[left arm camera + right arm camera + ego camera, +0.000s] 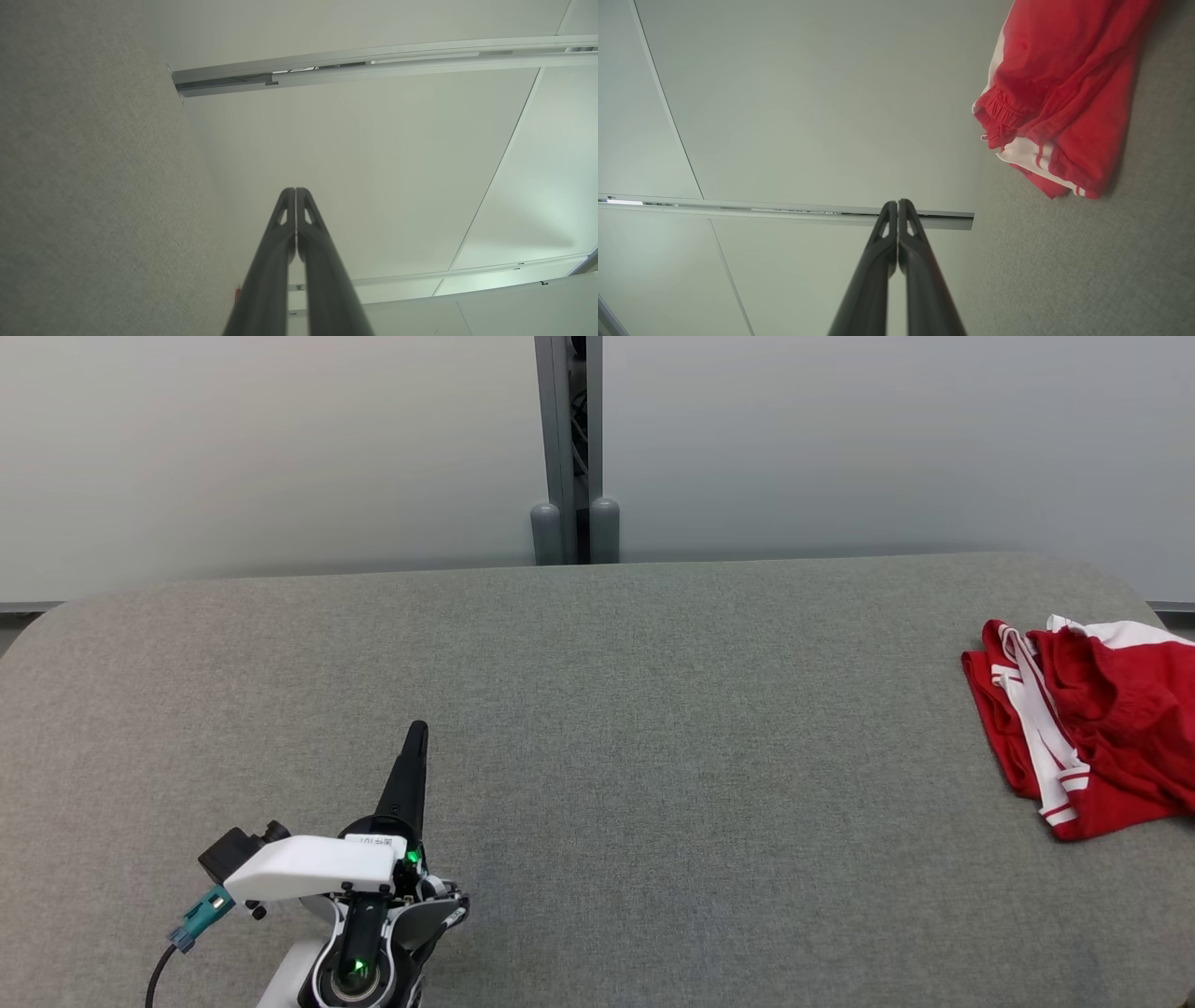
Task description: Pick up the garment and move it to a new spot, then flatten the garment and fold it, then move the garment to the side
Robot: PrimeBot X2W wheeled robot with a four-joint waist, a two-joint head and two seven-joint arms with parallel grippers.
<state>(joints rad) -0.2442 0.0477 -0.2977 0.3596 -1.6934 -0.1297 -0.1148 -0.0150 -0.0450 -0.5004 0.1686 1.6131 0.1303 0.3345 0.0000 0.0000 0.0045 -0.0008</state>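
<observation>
While the red garment (1092, 737) lies bunched at the far right of the grey table (597, 709), my head view cuts off its right side at the picture's edge. From the right wrist view I see its stretchy waistband up close, next to some white stripes. My right gripper (897, 203) has its two dark fingers (878, 261) pressed together, holding nothing, apart from the garment. My left gripper (417, 733) sits at the lower left of the head view, well apart from the garment, closed tight and empty too. A small white label (373, 841) is on it, but the writing is too tiny to read. Behind the table stand pale wall panels (280, 448) with a grey post (568, 448) between them.
</observation>
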